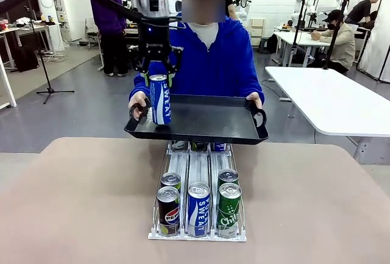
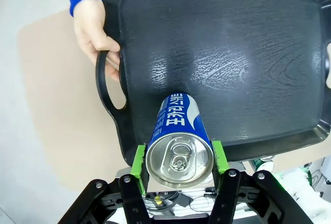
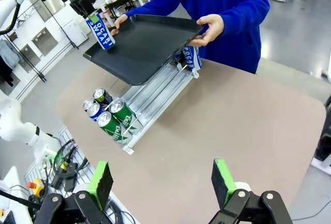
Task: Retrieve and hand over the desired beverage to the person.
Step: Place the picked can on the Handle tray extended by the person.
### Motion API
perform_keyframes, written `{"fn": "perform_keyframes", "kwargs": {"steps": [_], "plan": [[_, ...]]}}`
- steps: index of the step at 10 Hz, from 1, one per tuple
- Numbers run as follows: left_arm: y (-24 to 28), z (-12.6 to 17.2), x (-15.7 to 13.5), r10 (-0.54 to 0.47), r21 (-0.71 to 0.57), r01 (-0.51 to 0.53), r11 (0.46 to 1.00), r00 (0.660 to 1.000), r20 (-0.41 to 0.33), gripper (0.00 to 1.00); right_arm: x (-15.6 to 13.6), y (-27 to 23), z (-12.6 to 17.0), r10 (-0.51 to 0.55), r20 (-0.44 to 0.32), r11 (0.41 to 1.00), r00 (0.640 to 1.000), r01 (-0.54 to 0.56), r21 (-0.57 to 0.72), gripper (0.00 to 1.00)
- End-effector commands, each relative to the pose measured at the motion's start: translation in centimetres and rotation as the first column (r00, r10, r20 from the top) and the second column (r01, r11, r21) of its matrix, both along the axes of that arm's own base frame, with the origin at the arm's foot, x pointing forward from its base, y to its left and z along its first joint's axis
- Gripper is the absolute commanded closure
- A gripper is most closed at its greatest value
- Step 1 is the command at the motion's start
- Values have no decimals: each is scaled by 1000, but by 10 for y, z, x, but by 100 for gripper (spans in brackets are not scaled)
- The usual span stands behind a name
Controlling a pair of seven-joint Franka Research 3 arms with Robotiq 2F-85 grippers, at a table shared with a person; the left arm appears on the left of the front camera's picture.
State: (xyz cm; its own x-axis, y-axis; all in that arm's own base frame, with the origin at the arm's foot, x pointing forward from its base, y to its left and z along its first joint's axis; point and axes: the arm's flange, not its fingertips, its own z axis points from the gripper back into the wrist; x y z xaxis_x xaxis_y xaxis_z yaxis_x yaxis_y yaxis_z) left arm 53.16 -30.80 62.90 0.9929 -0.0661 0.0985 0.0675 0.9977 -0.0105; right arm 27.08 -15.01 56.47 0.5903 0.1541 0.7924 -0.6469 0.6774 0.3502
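Tray point(image 2: 232, 53): black plastic, wood-grain embossed texture, dull sheen. Pocari Sweat can point(image 2: 178, 120): metal, glossy blue printed wall, bare silver lid, bright. Left gripper point(image 2: 179, 159): pads point(image 2: 138, 163) green, matt; links black, matt, plastic or metal, cannot tell. Table point(image 1: 73, 203): beige top, smooth, matt. Rack point(image 1: 198, 166): clear glossy plastic rails. Racked cans point(image 1: 198, 209): glossy printed metal, silver tops. Person point(image 1: 228, 63): sweatshirt blue cloth, matt.

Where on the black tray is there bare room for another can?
Free: the tray from its middle to the right handle. Crowded: its left end, where the left gripper grips the blue can beside the person's hand.
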Motion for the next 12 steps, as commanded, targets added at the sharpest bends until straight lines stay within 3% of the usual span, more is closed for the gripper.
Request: {"fn": "perform_keyframes", "kwargs": {"steps": [1,3,4,12], "plan": [[-7,4,9,-14,38,15,999,1000,-19,42,3,-1,3,17,25,1000,1000,-18,26,0],[-9,2,12,-12,42,13,999,1000,-24,42,3,-1,3,17,25,1000,1000,-18,26,0],[-9,3,13,-13,37,14,999,1000,-24,2,3,-1,3,17,25,1000,1000,-18,26,0],[1,12,2,-43,66,44,997,999,-18,0,3,-1,3,17,25,1000,1000,-18,26,0]]}}
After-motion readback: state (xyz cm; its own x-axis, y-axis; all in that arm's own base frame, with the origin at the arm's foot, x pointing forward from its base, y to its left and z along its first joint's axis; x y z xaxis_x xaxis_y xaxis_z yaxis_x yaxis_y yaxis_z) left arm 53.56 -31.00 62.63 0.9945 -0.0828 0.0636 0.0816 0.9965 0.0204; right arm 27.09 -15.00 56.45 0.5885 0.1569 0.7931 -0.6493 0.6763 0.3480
